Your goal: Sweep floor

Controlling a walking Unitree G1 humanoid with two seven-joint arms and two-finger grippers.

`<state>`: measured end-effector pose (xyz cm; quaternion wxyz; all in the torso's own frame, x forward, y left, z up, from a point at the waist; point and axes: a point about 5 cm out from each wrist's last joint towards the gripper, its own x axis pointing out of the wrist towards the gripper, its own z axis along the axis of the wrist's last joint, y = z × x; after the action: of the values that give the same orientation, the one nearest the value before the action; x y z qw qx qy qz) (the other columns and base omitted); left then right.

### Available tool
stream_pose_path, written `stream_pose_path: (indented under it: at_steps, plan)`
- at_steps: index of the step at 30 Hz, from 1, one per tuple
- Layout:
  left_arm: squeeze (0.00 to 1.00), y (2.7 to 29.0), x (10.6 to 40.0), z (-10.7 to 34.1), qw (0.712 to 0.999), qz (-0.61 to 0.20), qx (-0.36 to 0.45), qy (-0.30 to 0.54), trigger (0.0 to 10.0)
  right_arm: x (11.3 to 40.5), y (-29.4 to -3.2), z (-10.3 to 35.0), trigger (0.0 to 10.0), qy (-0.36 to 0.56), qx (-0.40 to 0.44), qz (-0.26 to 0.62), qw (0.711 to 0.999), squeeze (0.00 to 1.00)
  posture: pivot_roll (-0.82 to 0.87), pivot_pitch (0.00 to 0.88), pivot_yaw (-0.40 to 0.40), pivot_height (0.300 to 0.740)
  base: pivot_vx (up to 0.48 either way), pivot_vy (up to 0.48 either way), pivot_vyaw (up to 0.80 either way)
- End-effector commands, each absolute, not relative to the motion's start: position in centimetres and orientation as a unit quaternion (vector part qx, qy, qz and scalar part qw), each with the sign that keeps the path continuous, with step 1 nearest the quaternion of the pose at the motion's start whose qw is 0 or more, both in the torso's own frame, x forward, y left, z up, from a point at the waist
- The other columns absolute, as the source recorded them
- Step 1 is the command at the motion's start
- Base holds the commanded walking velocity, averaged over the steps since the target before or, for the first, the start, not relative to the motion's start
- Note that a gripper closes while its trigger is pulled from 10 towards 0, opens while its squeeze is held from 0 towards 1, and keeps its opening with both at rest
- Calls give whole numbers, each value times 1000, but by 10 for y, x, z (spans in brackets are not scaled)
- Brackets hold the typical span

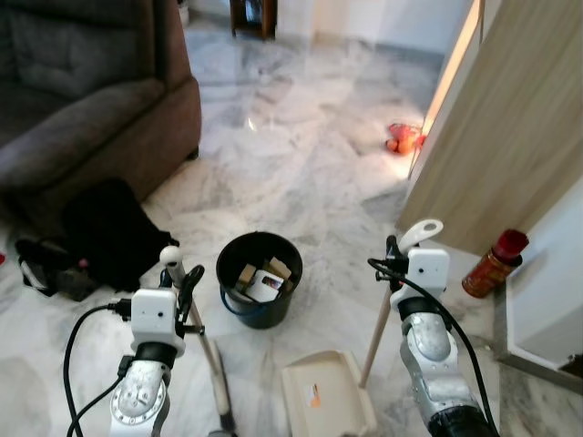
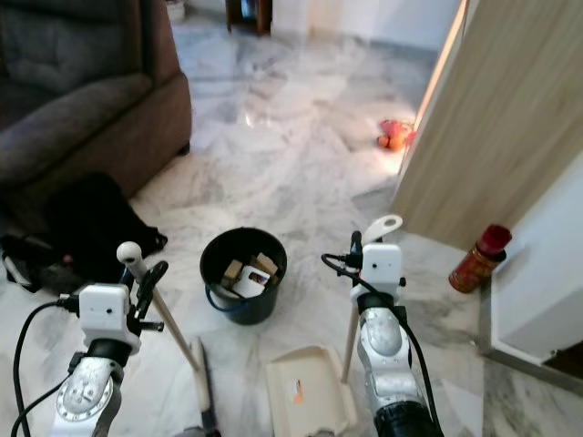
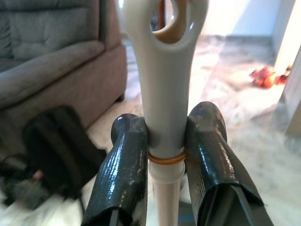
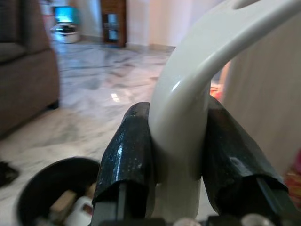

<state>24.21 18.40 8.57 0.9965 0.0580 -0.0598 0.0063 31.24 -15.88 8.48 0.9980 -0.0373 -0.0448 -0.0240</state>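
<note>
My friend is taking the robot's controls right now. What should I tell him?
Left gripper: shut on the broom handle, with the broom head near the robot's feet.
Right gripper: shut on the dustpan handle; the cream dustpan rests on the marble floor, with one small orange bit in it.
The black bin stands just ahead between the arms, with scraps already inside.
Left to do: an orange-red heap lies by the wooden door. It probably still needs sweeping into the pan and tipping into the bin.
</note>
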Motion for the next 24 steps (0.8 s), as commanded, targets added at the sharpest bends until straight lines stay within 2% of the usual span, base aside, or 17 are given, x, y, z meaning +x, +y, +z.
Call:
stream_pose_path:
  at_steps: [1,24]
  plan:
    - [0,185,243,91,995,8,59,-74,10000,311,-162,85,10000,-49,-29,-32,998,0,104,108,-23,740,-247,0,0]
    - [0,181,259,94,995,-1,54,-81,10000,314,-163,87,10000,-53,-16,-35,998,0,92,75,-16,740,-11,0,0]
